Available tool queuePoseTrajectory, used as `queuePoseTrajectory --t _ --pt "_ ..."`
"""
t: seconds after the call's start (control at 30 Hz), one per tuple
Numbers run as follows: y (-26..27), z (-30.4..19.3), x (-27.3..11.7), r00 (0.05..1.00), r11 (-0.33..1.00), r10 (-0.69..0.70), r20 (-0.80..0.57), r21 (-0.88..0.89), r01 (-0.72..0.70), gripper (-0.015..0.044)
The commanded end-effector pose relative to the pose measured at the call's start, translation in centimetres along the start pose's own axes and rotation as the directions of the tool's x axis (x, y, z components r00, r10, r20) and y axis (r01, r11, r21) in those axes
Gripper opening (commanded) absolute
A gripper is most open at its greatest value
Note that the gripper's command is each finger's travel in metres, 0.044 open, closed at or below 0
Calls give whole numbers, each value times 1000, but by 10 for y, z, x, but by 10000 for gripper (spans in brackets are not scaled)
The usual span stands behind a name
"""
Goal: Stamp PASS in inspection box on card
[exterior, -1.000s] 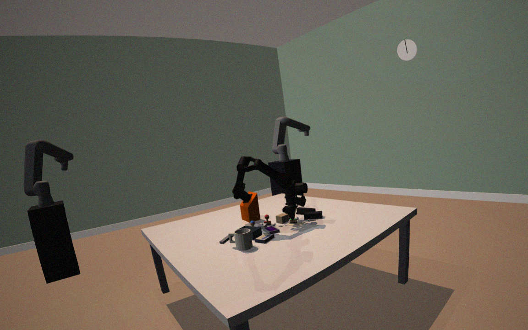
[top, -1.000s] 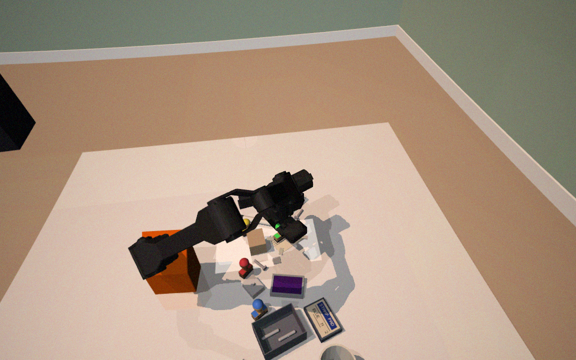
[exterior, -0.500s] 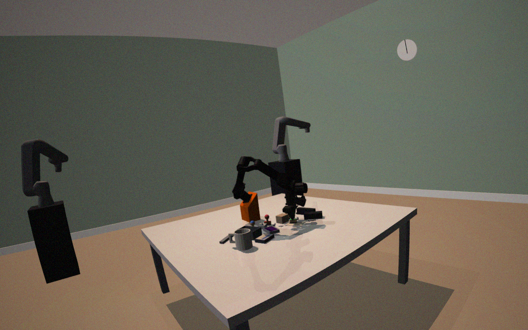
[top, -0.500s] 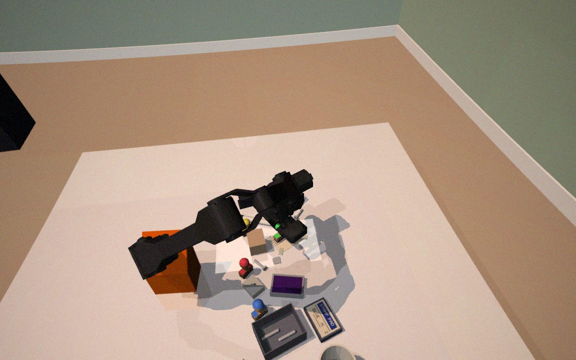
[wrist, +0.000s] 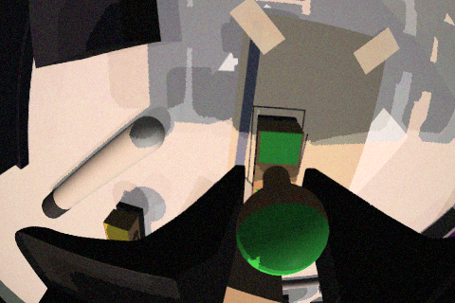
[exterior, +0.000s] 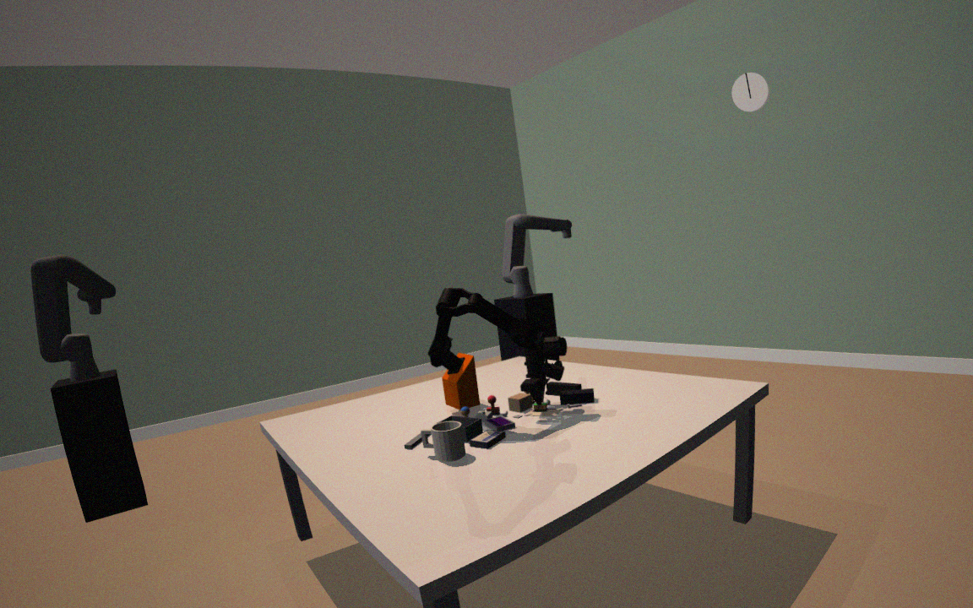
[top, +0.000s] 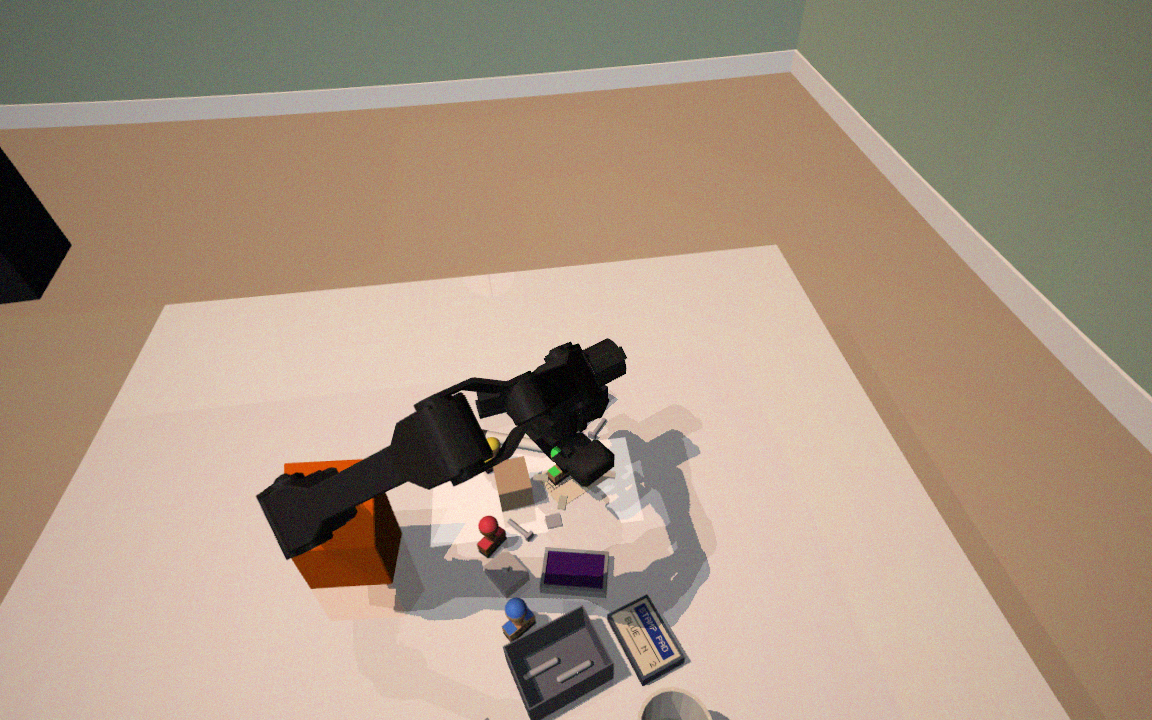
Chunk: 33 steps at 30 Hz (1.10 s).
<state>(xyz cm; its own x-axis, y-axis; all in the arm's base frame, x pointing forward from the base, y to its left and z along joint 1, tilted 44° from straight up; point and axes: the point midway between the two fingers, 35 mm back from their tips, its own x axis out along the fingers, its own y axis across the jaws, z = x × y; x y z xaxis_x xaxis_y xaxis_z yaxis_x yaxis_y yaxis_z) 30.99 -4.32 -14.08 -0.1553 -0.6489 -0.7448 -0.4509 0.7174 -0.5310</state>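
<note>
My gripper (wrist: pixel 275 176) is shut on the green stamp (wrist: pixel 282 241) (top: pixel 555 471), below its round knob. The stamp is upright over the thin outlined box (wrist: pixel 280 108) on the card (wrist: pixel 322 76) (top: pixel 569 491), inside its outline as seen from the wrist. Its underside is hidden, so contact with the card cannot be told, and no print shows. Tape strips lie on the card's corners. The open purple ink pad (top: pixel 575 569) (exterior: pixel 500 423) lies nearer the top camera. No wording on the stamp is readable.
A tan block (top: pixel 513 476) stands beside the card. A red stamp (top: pixel 489 526), blue stamp (top: pixel 516 609) and yellow stamp (wrist: pixel 118 232) stand nearby. A dark tray (top: pixel 569 696), labelled pad case (top: pixel 645 639) and mug (exterior: pixel 448 441) are beyond the pad. A pale cylinder (wrist: pixel 101 166) lies left in the wrist view.
</note>
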Motion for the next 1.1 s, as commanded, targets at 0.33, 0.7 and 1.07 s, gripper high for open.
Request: queuePoseTrajectory --t 0.33,0.7,1.07 --pt "-2 0 0 1000 1000 -4 -2 5 4 0" --pt "-1 0 -6 1000 1000 -3 -2 5 3 0" --pt "-1 1 -15 1000 1000 -3 -1 5 3 0"
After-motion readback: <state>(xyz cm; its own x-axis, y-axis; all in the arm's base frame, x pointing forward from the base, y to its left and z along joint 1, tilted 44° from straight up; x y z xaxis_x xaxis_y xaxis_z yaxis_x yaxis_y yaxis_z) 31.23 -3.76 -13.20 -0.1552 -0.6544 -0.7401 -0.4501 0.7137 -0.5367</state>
